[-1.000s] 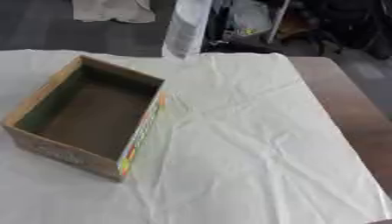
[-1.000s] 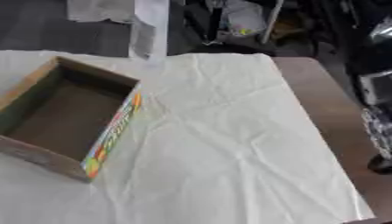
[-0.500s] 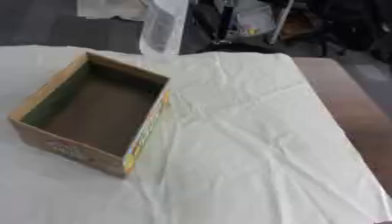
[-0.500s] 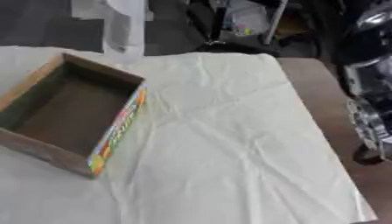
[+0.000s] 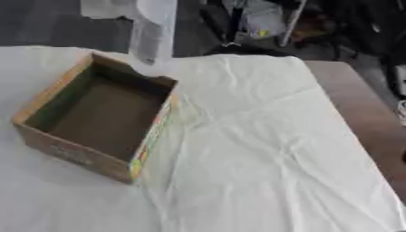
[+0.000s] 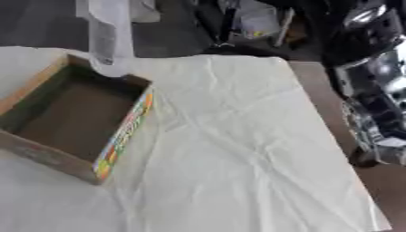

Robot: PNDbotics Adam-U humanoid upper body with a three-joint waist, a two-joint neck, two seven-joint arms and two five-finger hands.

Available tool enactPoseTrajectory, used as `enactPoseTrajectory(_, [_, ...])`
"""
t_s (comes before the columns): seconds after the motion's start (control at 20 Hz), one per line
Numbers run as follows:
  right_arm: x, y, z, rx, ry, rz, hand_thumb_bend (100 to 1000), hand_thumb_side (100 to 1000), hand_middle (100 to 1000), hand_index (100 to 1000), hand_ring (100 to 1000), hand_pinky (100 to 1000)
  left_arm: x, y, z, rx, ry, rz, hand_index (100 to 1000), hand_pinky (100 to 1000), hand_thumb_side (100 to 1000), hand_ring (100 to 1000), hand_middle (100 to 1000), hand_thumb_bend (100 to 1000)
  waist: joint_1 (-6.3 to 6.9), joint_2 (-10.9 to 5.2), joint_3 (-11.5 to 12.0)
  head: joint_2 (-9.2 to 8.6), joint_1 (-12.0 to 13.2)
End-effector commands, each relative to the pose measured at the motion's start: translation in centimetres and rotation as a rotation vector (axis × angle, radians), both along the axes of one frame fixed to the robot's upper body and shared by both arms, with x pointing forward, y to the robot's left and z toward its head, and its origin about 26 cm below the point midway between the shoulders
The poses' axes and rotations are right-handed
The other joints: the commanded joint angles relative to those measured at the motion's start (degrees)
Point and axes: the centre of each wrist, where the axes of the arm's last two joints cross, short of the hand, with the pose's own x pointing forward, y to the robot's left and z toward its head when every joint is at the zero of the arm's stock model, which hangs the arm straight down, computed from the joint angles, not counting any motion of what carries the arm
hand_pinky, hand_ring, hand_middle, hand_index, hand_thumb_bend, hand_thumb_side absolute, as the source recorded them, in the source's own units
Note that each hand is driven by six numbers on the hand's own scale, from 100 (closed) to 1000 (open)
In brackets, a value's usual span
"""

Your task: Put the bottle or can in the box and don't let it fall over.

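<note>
Box [image 5: 95,118]: matt brown cardboard, one side printed in colours. Cloth [image 5: 262,149]: white, matt, creased. Table [image 5: 361,113]: smooth brown surface. Right arm [image 6: 373,104]: glossy black and silver.

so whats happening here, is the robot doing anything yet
It can't be told from these views whether it is doing anything yet. An open cardboard box sits empty on the white cloth covering the table, toward the robot's left. A pale, blurry object, possibly clear plastic, shows at the box's far corner, but what it is cannot be told. No can is clearly visible. The robot's right arm shows at the right edge in the right eye view; neither hand is in view, and whether anything is being held over the box can't be told.
</note>
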Motion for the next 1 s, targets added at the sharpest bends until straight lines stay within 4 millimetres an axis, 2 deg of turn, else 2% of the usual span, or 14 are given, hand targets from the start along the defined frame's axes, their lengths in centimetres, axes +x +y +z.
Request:
enactPoseTrajectory(0.05, [-0.6, 0.4, 1.1, -0.002, -0.025, -0.008, 100, 100, 345, 440, 284, 476, -0.2, -0.1, 1.2, 0.034, -0.024, -0.009, 797, 702, 800, 822, 831, 392, 0.44, -1.36, 0.2, -0.73, -0.4])
enactPoseTrajectory(0.3, [0.2, 1.3, 0.1, -0.018, -0.024, -0.028, 100, 100, 347, 443, 286, 479, 0.0, -0.4, 1.3, 0.031, -0.026, -0.024, 796, 701, 802, 818, 828, 391, 0.54, -0.98, 0.8, -1.22, -0.8])
enactPoseTrajectory(0.65, [2.1, 1.6, -1.5, -0.038, -0.019, -0.084, 100, 100, 348, 443, 286, 477, 0.1, -0.7, 1.3, 0.026, -0.025, -0.034, 795, 698, 807, 813, 824, 387, 0.62, 0.08, 2.1, -2.04, -1.4])
enactPoseTrajectory(1.0, [2.9, 2.5, -2.6, -0.062, 0.017, -0.079, 100, 100, 349, 443, 287, 472, 0.2, -0.9, 1.4, 0.02, -0.03, -0.042, 792, 697, 808, 810, 821, 386, 0.71, 1.0, 2.8, -2.33, -1.7])
